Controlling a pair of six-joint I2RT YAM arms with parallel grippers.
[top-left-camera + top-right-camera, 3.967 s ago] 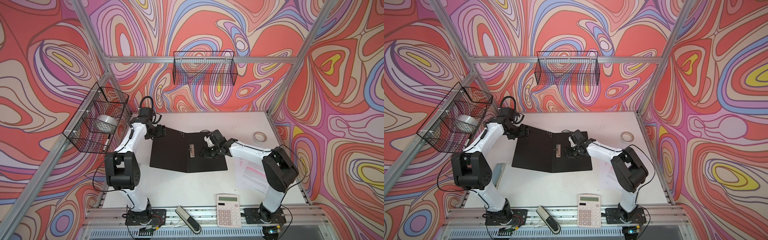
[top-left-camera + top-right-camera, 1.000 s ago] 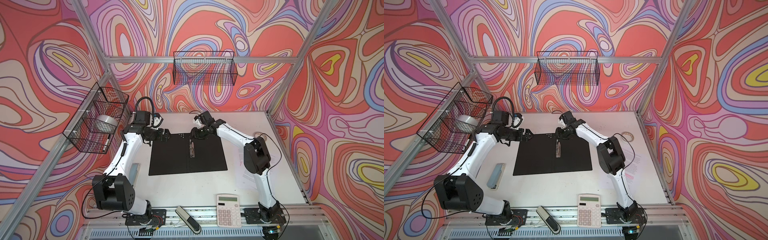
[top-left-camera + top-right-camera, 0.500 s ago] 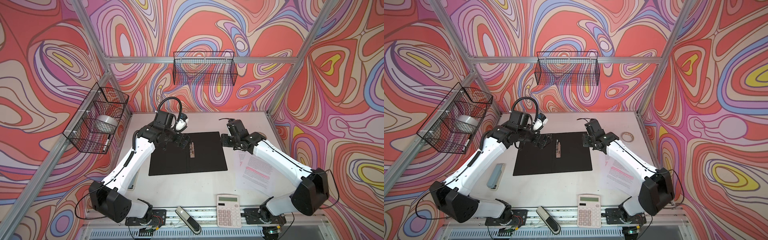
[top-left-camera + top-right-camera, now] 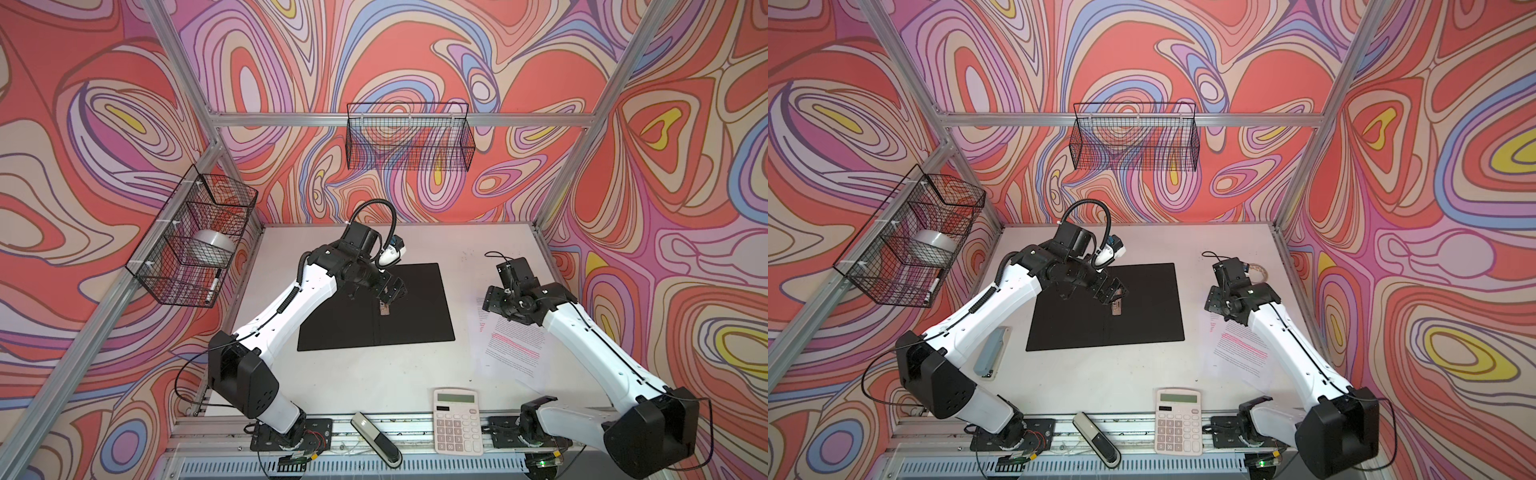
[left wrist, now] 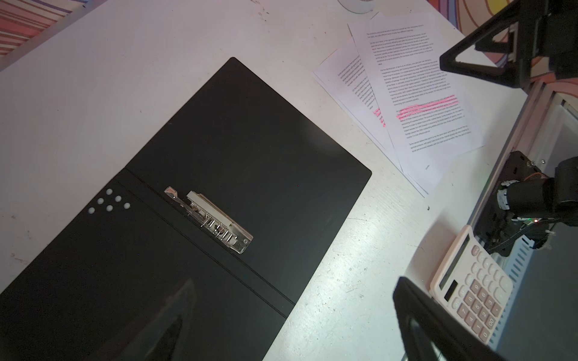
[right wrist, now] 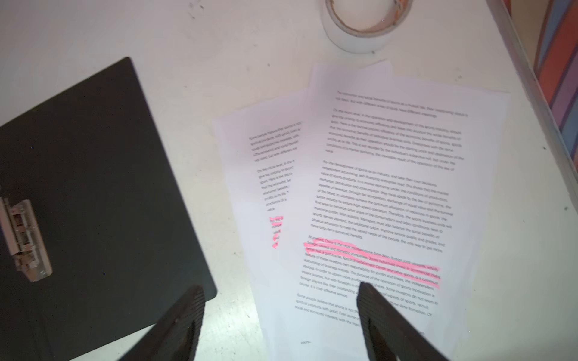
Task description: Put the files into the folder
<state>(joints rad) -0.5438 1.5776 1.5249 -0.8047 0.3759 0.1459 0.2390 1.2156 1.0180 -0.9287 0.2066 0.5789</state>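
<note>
**Both top views.** A thin plastic folder (image 4: 419, 307) lies open and flat, black inside up, mid-table toward the back edge of the white table (image 4: 374, 374). The left gripper (image 4: 390, 292) hangs over the folder's spine, by the back end of the metal spine clip (image 4: 384, 309). The files (image 4: 515, 345), white printed paper sheets, lie fanned along the right edge. A narrow bare strip separates them from the folder's right edge. The right gripper (image 4: 492, 300) sits above the files' back-left corner. A white calculator (image 4: 457, 419) straddles the front edge, with open table between it and the folder. A grey-blue oblong tool (image 4: 992, 351) lies near the left edge.

**Left wrist view.** The left gripper's black fingers (image 5: 438, 328) stand wide apart with nothing between them. The clip (image 5: 209, 218) lies along the spine crease. The folder's corners are rounded. The sheets (image 5: 416, 93) overlap askew, and some lines are highlighted pink.

**Right wrist view.** The right gripper (image 6: 280, 289) is spread wide and empty, its fingers framing the strip between the folder (image 6: 93, 187) and the sheets. A white tape roll (image 6: 359, 28) lies just past the sheets' back edge.
</note>
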